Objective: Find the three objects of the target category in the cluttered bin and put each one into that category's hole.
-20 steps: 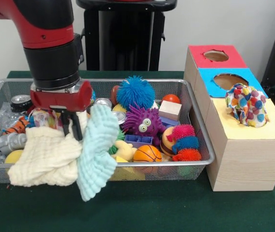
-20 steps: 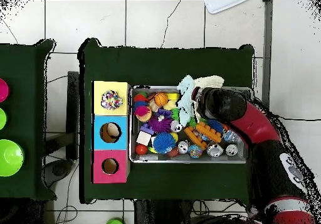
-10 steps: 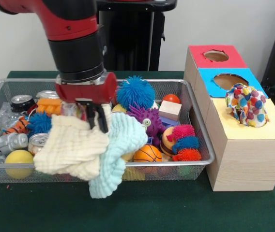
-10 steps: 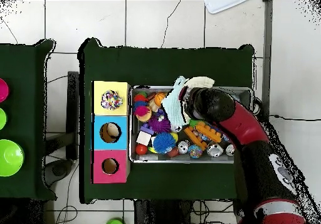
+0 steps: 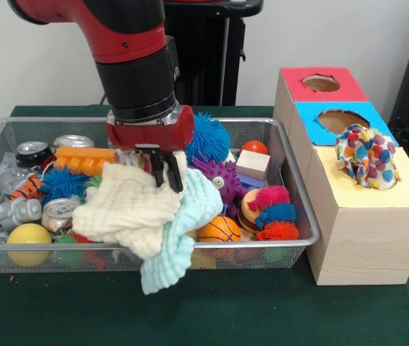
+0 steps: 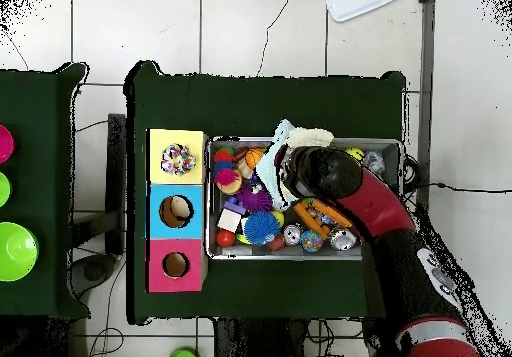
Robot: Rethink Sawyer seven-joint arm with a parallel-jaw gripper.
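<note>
**Two cloths hanging from gripper over the bin**

Green felt is covering the table (image 5: pixel 262 317), w/ a wire mesh bin (image 5: pixel 302 216) sitting on it & a wooden sorting box (image 5: pixel 363 238) just beside the bin, on the front view's right. Box top is showing three coloured panels: red hole (image 5: pixel 322 83) farthest back, blue hole (image 5: pixel 341 120) in the middle, yellow panel (image 5: pixel 399 187) nearest the camera. A multicoloured spotted cloth (image 5: pixel 366 156) is sitting bunched at the yellow panel's hole, partly sticking out.

Red & black arm (image 5: pixel 129 50) is reaching down over the bin's middle. Gripper (image 5: pixel 165 169) is pinching fabric: its dark fingers (image 5: pixel 174 173) are closed into a cream cloth (image 5: pixel 129 213), & a mint-green cloth (image 5: pixel 183 231) is hanging alongside, draping past the bin's front rim. Can't tell whether the mint one is actually clamped or just caught up w/ the cream one. Both are draped over the clutter.

Bin contents, front view: blue spiky ball (image 5: pixel 208 137) behind the gripper, purple spiky toy w/ eyes (image 5: pixel 222 184) touching the mint cloth, small basketball (image 5: pixel 220 229) near the front rim, fuzzy caterpillar toy in pink/blue/red (image 5: pixel 275 213) at the right end, wooden block (image 5: pixel 253 164), red ball (image 5: pixel 255 147). Left end: yellow ball (image 5: pixel 28 234), cans (image 5: pixel 60 209), orange toy (image 5: pixel 86 158).

Overhead view is showing the cloths (image 6: pixel 295 141) at the bin's edge.
</note>
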